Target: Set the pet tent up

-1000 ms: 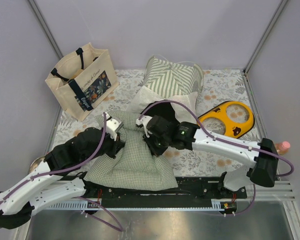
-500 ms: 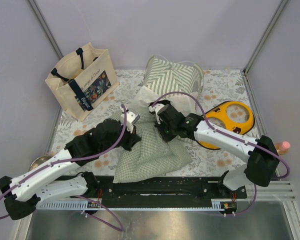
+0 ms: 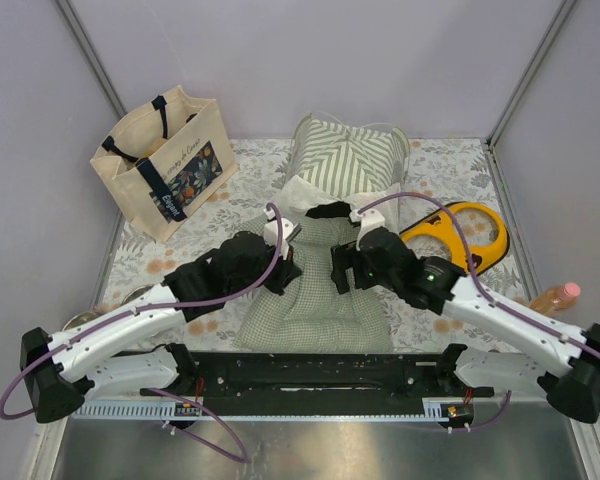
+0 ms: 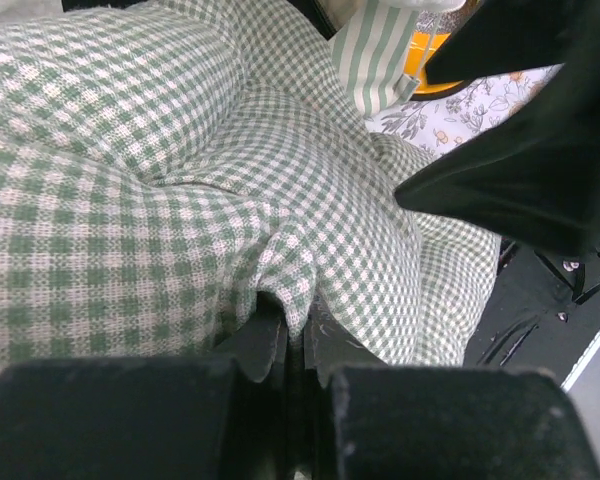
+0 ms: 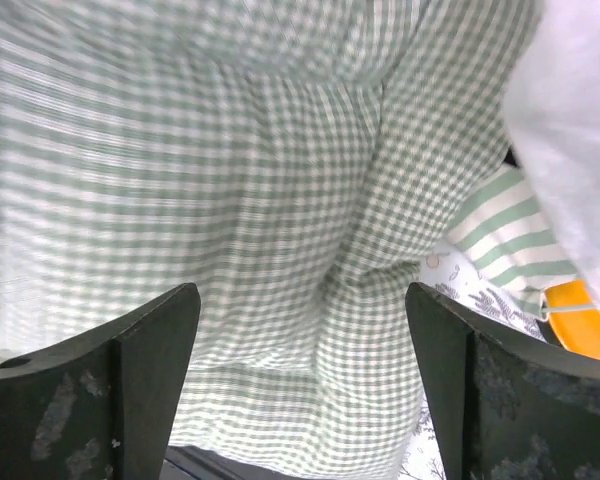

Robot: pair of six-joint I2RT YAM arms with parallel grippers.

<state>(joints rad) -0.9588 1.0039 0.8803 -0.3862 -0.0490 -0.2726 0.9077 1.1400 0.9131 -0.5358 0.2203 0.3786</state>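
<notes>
In the left wrist view, the fingertips of the left gripper (image 4: 298, 322) were buried in a fold of the checked cushion (image 4: 160, 200), which ran off the top and left edges. In the right wrist view, we found the cushion blurred at upper left. The pet tent (image 5: 500, 235) showed only as a striped sliver, and the orange dish (image 5: 588, 335) was cut by the right edge. We could not read the lettering on the tote bag (image 3: 165, 160).

One each: tent (image 3: 345, 150), cushion (image 3: 315, 300), tote (image 3: 165, 160), feeder (image 3: 477, 232), bottle (image 3: 558, 296)
</notes>
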